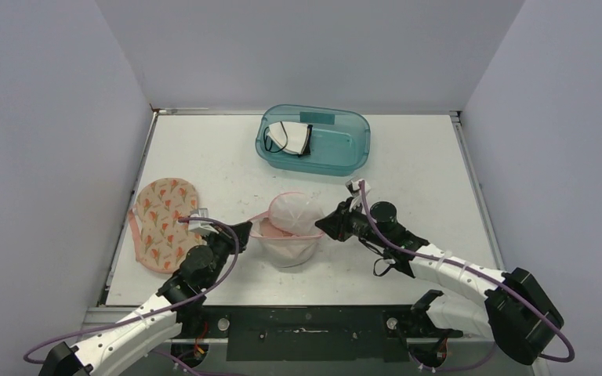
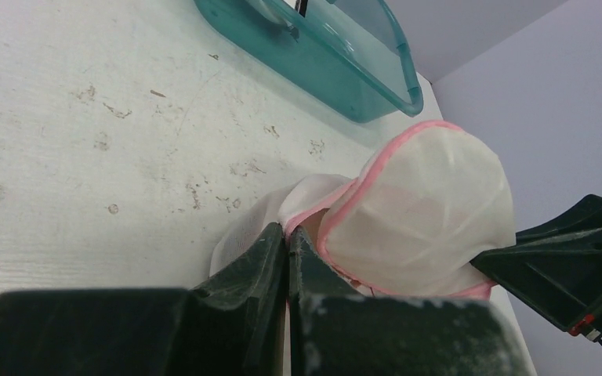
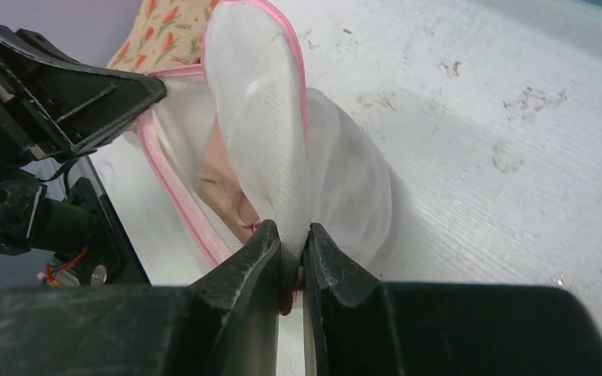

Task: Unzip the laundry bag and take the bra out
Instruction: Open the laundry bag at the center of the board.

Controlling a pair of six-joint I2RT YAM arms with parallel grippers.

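Note:
A white mesh laundry bag (image 1: 291, 225) with pink zipper trim sits mid-table, its round lid flap raised. A pale pink bra (image 3: 223, 184) shows inside the opening. My left gripper (image 1: 244, 228) is shut on the bag's pink rim at its left side; in the left wrist view the fingertips (image 2: 286, 235) pinch the trim. My right gripper (image 1: 323, 225) is opening on the bag's mesh edge at its right side; the right wrist view shows mesh and trim between the fingertips (image 3: 291, 233). The bag also shows in the left wrist view (image 2: 415, 215).
A teal plastic bin (image 1: 313, 139) at the back holds a white and black bra (image 1: 290, 136). A floral padded pouch (image 1: 163, 219) lies at the left, beside the left arm. The table's edges meet grey walls on three sides.

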